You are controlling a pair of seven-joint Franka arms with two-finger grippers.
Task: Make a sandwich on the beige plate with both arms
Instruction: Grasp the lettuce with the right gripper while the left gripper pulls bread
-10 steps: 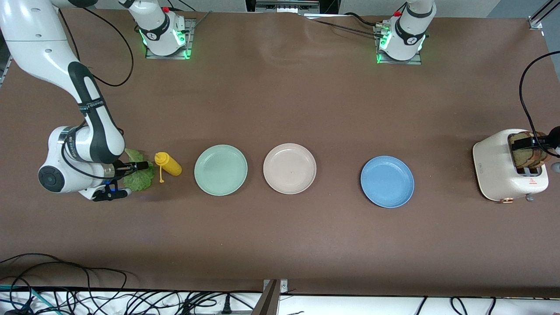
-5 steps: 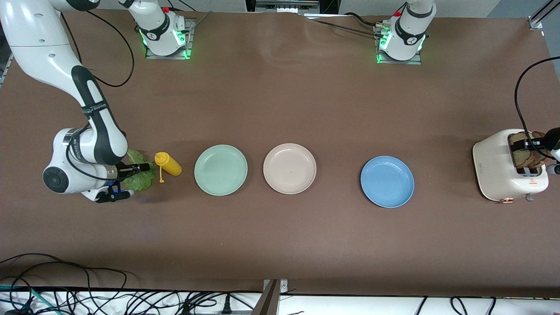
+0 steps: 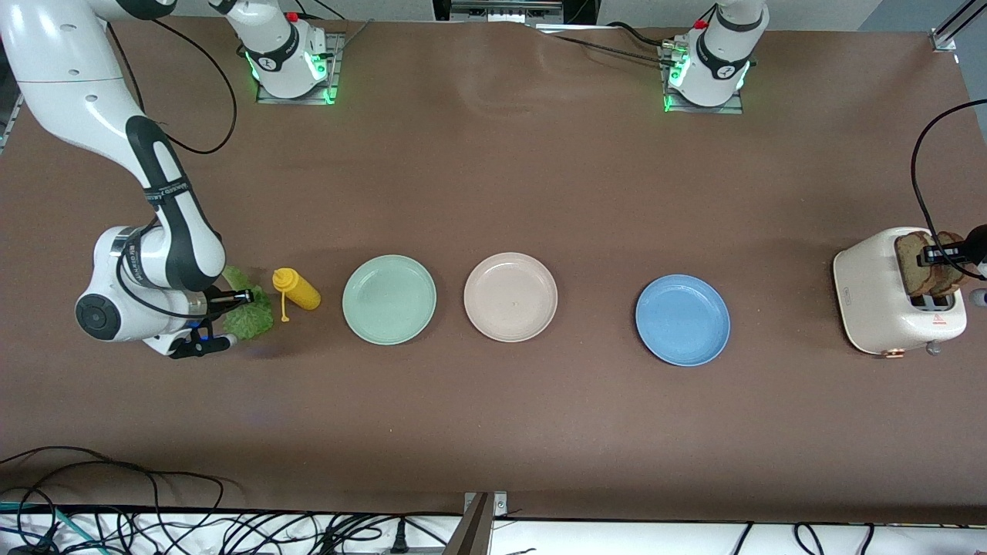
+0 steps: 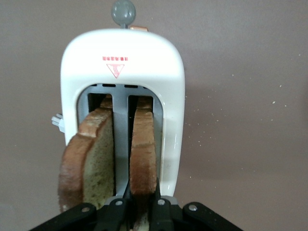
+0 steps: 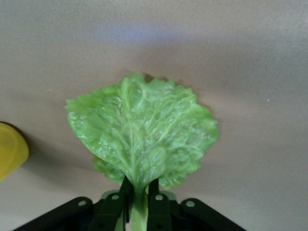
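**Inspector:** Where did the round pale beige matte plate [image 3: 510, 297] stand?

**Assistant:** Bare, mid-table, between a round mint-green plate [image 3: 389, 300] toward the right arm's end and a round blue plate [image 3: 682, 320] toward the left arm's end. The three were apart from one another.

**Inspector:** And the sandwich parts?

**Assistant:** Unassembled. Two brown wholegrain bread slices [image 4: 91, 161] stood upright in the slots of a cream-white toaster [image 3: 879, 297] at the left arm's end. The crinkled green lettuce leaf [image 5: 142, 132] was at the right arm's end, just beside a yellow squeeze bottle [image 3: 297, 289] lying on its side.

**Inspector:** The claws?

**Assistant:** The left gripper [image 4: 143, 204] was over the toaster, fingers pinched on the top edge of one slice [image 4: 143, 154] — the other slice was untouched. The right gripper [image 5: 139, 202] was low over the brown table [image 3: 493, 432], fingers pressed together on the leaf's stem.
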